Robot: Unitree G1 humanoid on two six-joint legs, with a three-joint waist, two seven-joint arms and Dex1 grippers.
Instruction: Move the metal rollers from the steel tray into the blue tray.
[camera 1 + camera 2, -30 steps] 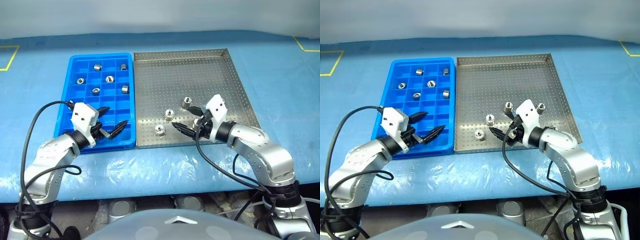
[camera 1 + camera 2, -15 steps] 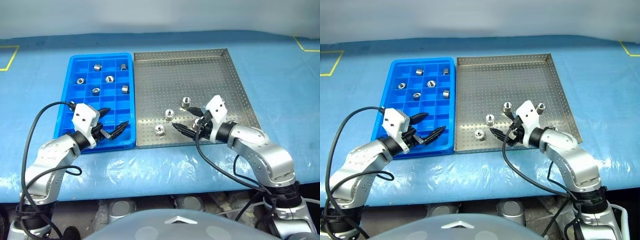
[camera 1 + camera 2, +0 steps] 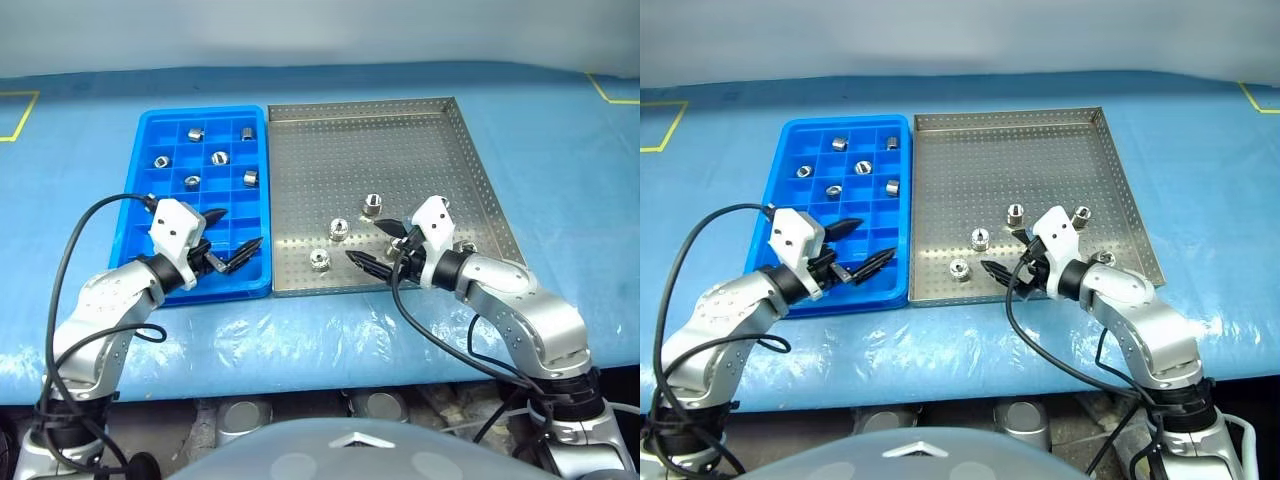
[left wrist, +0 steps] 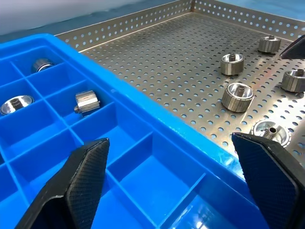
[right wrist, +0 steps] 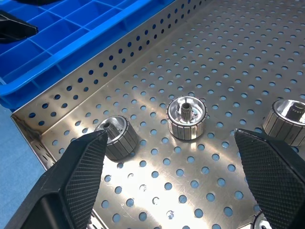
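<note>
Right wrist view shows small shiny silver metal rollers [image 5: 187, 117] standing on the perforated grey steel tray [image 3: 400, 150], between the right gripper's [image 3: 390, 245] spread, empty fingers. Left gripper [image 3: 232, 242], also spread and empty, hovers over the near end of the bright blue plastic gridded tray [image 3: 150, 130], whose far compartments hold six rollers.

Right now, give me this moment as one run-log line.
left end effector: open, empty, over blue tray | right end effector: open, empty, over steel tray | metal rollers: several in each tray
</note>
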